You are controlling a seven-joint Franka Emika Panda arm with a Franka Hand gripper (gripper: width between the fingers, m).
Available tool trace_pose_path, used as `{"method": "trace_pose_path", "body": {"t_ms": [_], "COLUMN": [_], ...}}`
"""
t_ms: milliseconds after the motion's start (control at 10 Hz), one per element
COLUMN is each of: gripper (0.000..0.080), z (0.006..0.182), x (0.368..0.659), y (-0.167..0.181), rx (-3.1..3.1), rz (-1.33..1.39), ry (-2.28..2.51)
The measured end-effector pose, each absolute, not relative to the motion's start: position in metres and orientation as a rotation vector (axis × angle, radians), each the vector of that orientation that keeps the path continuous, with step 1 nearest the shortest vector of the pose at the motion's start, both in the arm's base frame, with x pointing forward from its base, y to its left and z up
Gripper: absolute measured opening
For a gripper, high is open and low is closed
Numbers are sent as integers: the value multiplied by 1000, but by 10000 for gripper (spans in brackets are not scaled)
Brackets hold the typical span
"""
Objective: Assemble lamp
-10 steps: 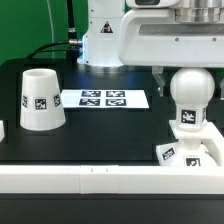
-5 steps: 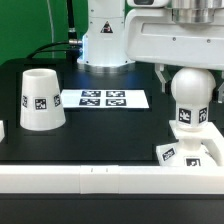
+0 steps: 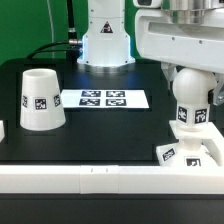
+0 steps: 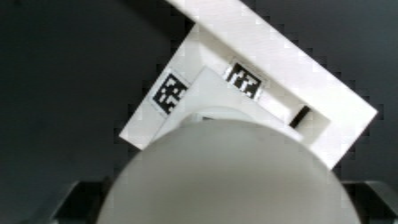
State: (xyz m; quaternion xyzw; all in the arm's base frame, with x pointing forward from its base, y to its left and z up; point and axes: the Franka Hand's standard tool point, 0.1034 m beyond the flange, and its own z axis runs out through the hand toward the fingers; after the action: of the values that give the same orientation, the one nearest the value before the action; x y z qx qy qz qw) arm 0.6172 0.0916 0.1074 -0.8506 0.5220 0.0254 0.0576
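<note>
Bulb [image 3: 192,103] stands upright on base [image 3: 193,153]. Gripper [image 3: 190,68] sits over the bulb's top; it is clamped on the bulb. Shade [image 3: 40,98] stands well apart.

The arm [image 3: 175,40] has turned, still covering the bulb's [image 3: 192,102] top.

Arm [image 3: 105,38] was glossy white, a rounded pedestal at upper centre with thin dark seam lines. Boxy white hand housing [image 3: 180,45] at upper right, grey metal flange [image 3: 190,8] above. Gripper fingers [image 3: 164,71] were dark, mostly hidden.
</note>
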Motion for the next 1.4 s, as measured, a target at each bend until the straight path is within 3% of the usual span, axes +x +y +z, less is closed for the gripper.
{"method": "trace_pose_path", "body": {"t_ms": [300, 400, 1400], "gripper": [597, 684, 699], "z": [107, 107, 109], "x": [617, 617, 618], "y": [93, 93, 97], "rx": [-2555, -2557, -2988], "rz": [78, 78, -2], "ry": [1618, 1614, 424]}}
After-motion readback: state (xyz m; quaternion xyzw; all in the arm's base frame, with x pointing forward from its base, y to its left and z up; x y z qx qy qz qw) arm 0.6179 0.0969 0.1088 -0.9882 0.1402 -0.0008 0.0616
